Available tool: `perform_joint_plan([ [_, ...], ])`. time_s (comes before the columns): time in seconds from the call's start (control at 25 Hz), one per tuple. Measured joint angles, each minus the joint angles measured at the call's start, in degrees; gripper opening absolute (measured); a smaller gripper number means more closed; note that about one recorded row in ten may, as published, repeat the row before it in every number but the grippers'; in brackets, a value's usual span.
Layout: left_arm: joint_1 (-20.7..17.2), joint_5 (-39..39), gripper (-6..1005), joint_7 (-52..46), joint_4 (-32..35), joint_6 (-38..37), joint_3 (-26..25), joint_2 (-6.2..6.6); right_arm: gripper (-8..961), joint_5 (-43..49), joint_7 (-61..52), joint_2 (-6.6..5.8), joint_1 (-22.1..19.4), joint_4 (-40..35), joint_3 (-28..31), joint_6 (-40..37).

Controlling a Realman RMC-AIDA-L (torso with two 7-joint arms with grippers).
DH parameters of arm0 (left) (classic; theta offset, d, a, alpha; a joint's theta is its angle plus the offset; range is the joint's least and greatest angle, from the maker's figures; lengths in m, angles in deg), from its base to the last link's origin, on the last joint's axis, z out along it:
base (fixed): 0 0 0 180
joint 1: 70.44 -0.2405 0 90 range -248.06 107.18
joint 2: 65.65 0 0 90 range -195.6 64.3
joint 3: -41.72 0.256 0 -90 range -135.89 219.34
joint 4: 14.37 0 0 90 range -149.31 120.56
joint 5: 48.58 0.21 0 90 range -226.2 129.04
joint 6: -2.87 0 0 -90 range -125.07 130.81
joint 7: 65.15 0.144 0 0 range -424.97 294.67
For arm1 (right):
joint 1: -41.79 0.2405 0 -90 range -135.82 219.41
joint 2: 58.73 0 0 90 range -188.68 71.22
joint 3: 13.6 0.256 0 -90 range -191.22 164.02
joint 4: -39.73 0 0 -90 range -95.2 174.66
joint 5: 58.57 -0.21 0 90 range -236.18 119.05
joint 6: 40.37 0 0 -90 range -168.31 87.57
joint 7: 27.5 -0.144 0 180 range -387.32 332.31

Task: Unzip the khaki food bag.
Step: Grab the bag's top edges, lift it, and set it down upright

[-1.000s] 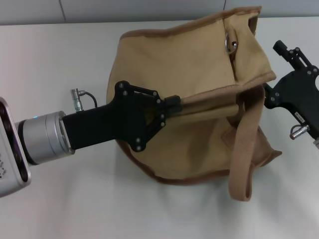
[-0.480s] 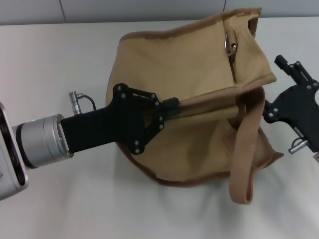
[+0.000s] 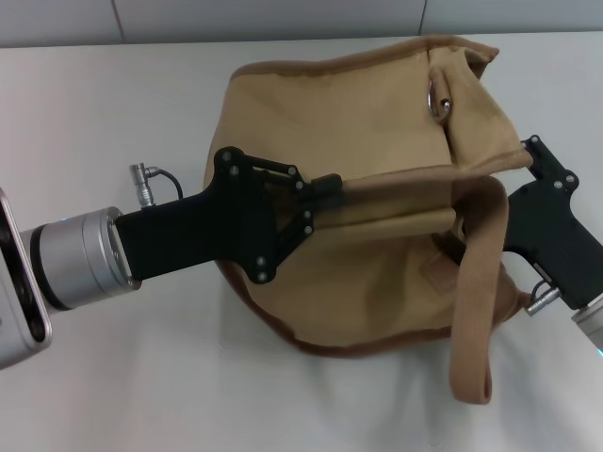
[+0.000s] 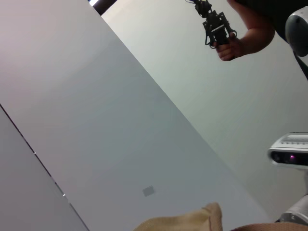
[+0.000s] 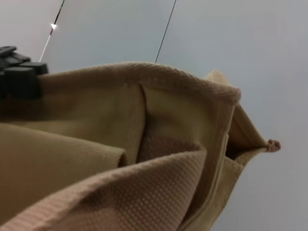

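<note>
The khaki food bag (image 3: 377,122) lies slumped on the white table, tan canvas with brown piping. A silver ring (image 3: 438,91) shows near its far top end. One wide strap handle (image 3: 471,301) loops down toward the front. My left gripper (image 3: 327,192) reaches in from the left and is shut on a fold along the bag's top edge. My right gripper (image 3: 459,229) presses against the bag's right side, its tips hidden behind the strap. The right wrist view shows the bag's folded fabric (image 5: 159,144) up close, with the left gripper's black fingers (image 5: 19,79) on the fold.
The table (image 3: 113,377) carries only the bag and both arms. A grey wall strip runs behind its far edge (image 3: 188,19). In the left wrist view a person's hand (image 4: 240,41) holds a black device high up, far from the bag.
My right gripper has moved left and in, from beside the bag with one finger behind the strap to against its right side under the strap. The bag's right end shifted slightly. The left gripper keeps its hold.
</note>
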Motion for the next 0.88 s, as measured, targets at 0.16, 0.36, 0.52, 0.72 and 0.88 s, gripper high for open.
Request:
perform_joint_plan([
  [0.16,0.32,-0.33,54,-0.11,-0.60,0.30,0.14,0.00,767,0.03,0.71,0.00,-0.72,0.53,-0.01,-1.44],
  [0.36,0.35,-0.42,52,-0.13,-0.82,1.48,0.13,0.00,765,0.09,0.73,-0.07,-2.45,0.44,0.13,-4.97],
  [0.52,0.55,-0.47,50,-0.09,-1.43,1.51,0.09,0.01,760,0.09,0.62,-0.07,-2.30,0.42,-0.03,-4.77],
  [0.72,0.70,-0.47,50,-0.02,-1.54,1.33,0.09,0.01,754,0.17,0.51,0.05,-1.13,0.92,-0.47,-2.27],
  [0.88,0.66,-0.47,50,-0.05,-1.54,1.23,0.09,0.01,750,0.17,0.51,0.05,-0.93,1.14,-0.74,-1.94],
])
